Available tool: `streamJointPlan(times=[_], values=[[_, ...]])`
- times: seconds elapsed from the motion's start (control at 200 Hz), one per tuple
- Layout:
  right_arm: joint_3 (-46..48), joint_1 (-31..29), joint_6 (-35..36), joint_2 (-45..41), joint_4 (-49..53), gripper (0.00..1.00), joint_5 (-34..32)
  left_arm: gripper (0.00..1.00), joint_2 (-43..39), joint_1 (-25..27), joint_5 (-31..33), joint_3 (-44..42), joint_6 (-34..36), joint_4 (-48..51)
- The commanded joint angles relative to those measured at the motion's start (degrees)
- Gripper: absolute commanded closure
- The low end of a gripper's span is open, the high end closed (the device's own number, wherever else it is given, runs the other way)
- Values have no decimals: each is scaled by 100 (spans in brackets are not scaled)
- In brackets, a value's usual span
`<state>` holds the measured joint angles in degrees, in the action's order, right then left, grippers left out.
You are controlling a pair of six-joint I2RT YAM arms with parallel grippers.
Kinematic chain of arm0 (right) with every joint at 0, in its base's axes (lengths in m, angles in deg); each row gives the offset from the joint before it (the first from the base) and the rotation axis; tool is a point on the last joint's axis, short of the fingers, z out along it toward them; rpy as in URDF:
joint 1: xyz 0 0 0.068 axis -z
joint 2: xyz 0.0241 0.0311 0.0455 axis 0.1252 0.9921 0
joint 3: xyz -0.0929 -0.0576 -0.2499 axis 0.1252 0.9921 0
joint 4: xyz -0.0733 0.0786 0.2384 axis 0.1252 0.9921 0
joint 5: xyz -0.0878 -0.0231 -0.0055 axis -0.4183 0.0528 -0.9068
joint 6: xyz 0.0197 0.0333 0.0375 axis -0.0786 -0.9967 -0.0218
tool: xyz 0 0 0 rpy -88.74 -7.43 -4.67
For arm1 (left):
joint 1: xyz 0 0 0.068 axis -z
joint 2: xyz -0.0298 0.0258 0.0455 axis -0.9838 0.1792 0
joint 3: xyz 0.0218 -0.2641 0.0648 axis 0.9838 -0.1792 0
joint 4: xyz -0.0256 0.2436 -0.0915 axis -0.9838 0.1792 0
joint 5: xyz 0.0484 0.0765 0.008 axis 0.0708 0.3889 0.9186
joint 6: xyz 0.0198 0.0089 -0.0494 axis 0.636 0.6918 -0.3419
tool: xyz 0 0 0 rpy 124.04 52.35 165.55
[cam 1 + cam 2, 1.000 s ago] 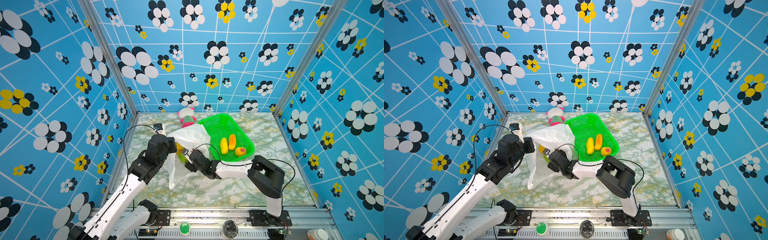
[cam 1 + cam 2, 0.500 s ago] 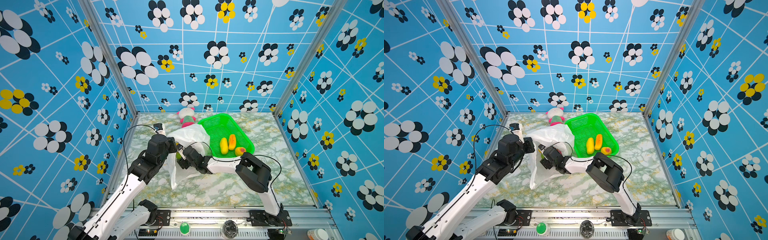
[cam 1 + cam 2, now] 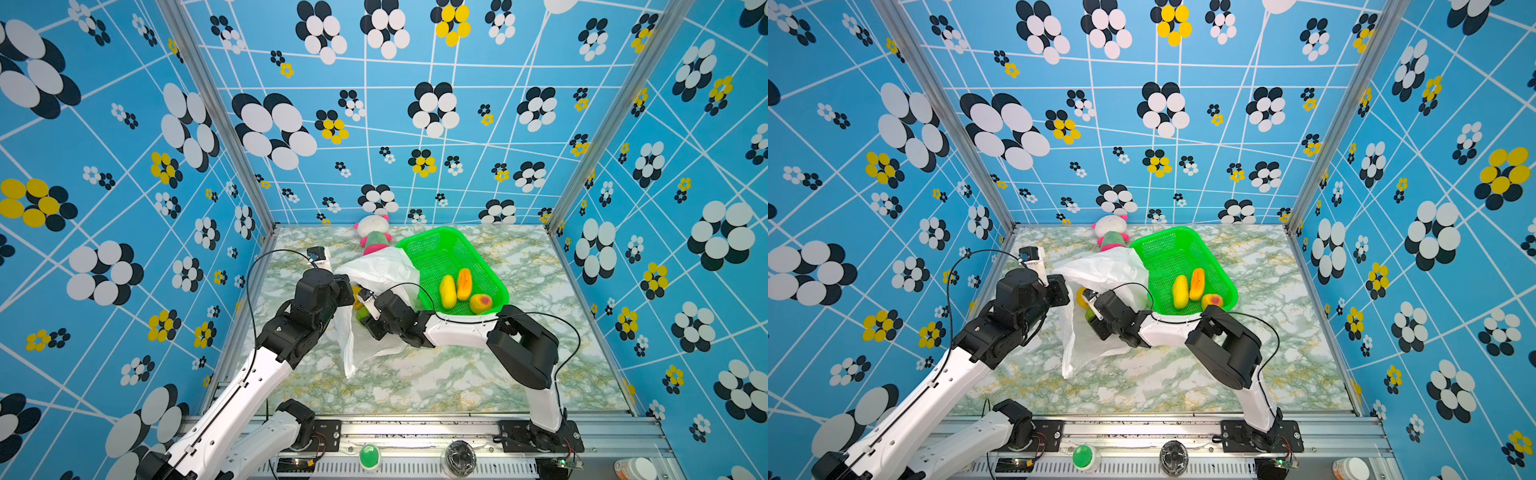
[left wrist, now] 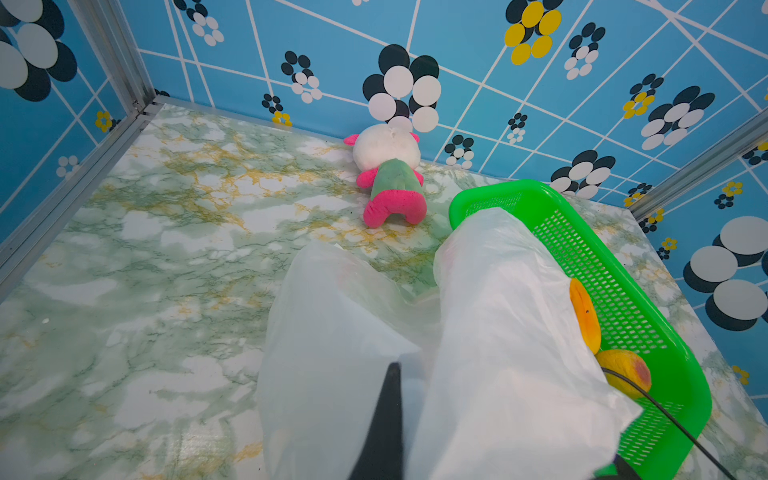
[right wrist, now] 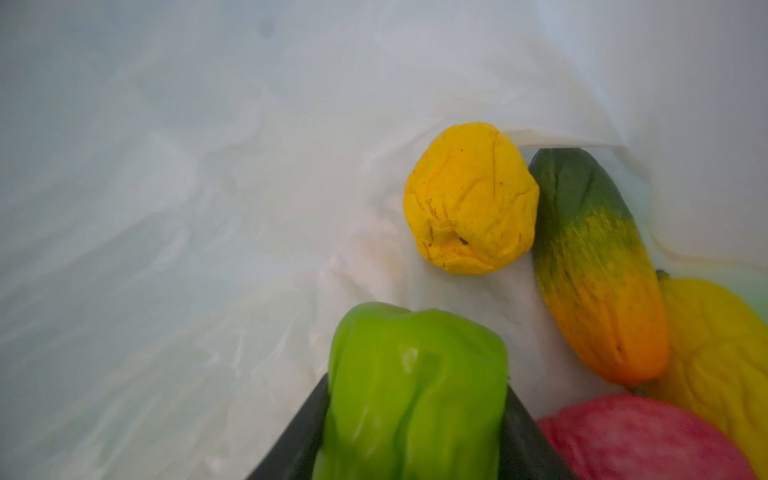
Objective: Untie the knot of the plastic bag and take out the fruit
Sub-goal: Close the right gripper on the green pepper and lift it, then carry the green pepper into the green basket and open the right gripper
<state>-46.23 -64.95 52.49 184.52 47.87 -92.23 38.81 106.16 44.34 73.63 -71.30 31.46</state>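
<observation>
1. White plastic bag (image 3: 382,270) lay against your green basket (image 3: 436,253), which held three fruits (image 3: 463,284).
2. Your left gripper (image 3: 349,291) was clamped on the bag's edge.
3. Your right gripper (image 5: 415,419), inside the bag, squeezed a green fruit (image 5: 415,357); four more lay beside it.

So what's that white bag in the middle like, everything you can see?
The plastic bag is thin, crinkly and translucent white. It lies on the table, slumped against the green basket and overlapping its rim. Its mouth is open. The left tool pinches its edge and holds it up. The right tool reaches inside, gripping a green fruit near a yellow fruit.
</observation>
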Motion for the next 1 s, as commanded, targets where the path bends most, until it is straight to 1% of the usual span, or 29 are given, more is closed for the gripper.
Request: streamJointPlan(times=[0.0,0.165,0.295,0.39,0.505,0.615,0.75,0.83,0.895,0.995], values=[[470,-97,-15,-944,-268,66,140,99,-8,-38,43,18,-44,-37],[1544,-313,353,-2351,-829,68,336,99,27,-38,37,27,-40,-34],[2398,-380,523,-3515,-1221,68,346,99,34,-38,46,26,-39,-38],[2988,-380,572,-4304,-1494,69,71,99,25,-38,47,27,-48,-30],[3511,-355,601,-5062,-1719,70,-494,99,7,-38,64,18,-46,-30],[3727,-199,602,-5464,-1651,72,-960,99,7,-38,67,18,-53,-31],[3789,234,392,-5705,-1303,75,-1150,98,2,-38,68,18,-46,-21],[3846,509,179,-5815,-1177,76,-1360,98,-6,-38,78,18,-53,-24],[3861,793,-83,-5836,-1057,75,-1478,98,-10,-38,81,10,-49,-29],[3757,1290,-515,-5604,-802,74,-1464,98,1,-38,72,18,-52,-35]])
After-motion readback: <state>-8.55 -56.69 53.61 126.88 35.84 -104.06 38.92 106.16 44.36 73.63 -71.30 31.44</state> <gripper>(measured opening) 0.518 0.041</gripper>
